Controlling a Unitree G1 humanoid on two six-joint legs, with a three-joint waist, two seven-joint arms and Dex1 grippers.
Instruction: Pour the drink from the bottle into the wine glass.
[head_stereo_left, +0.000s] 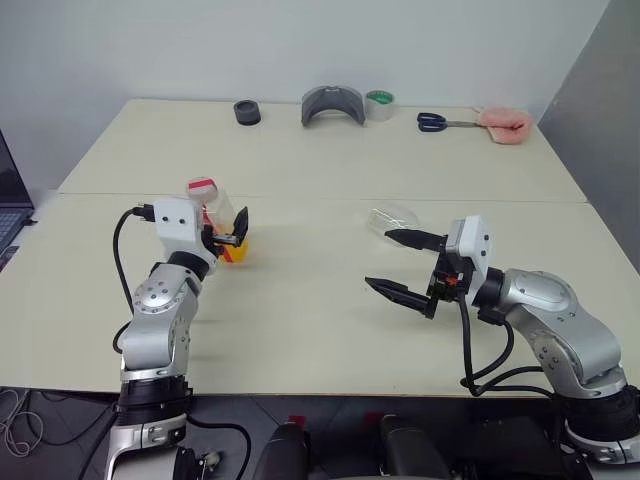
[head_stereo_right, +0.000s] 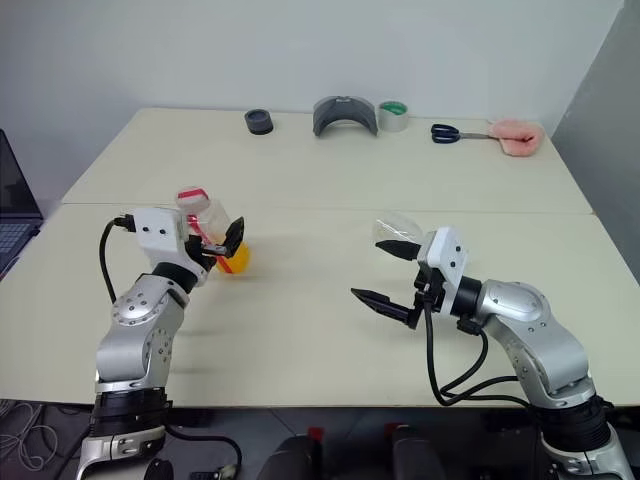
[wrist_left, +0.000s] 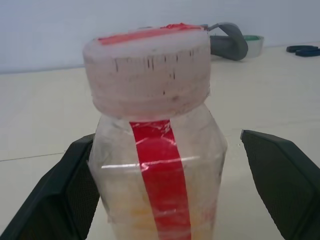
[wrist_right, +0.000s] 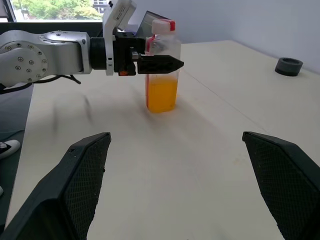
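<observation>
My left gripper (head_stereo_left: 226, 232) stands spread around the bottle (head_stereo_left: 212, 212), upright on the table (head_stereo_left: 300, 300) at left, drink (wrist_right: 161, 95) filling its lower part. My right gripper (head_stereo_left: 400, 265) is spread and empty, the wine glass (head_stereo_left: 392, 217) just beyond it. Tape (head_stereo_left: 379, 104) and scissors (head_stereo_left: 441, 122) lie far, by a pale wall (head_stereo_left: 300, 45).

You're looking at a lab or test room: a plain pale table (head_stereo_left: 330, 300) against a bare white wall (head_stereo_left: 300, 45), with scissors (head_stereo_left: 432, 122), a tape roll (head_stereo_left: 379, 104) and other odd props along its far edge, and a laptop (head_stereo_left: 12, 205) just beside it.
</observation>
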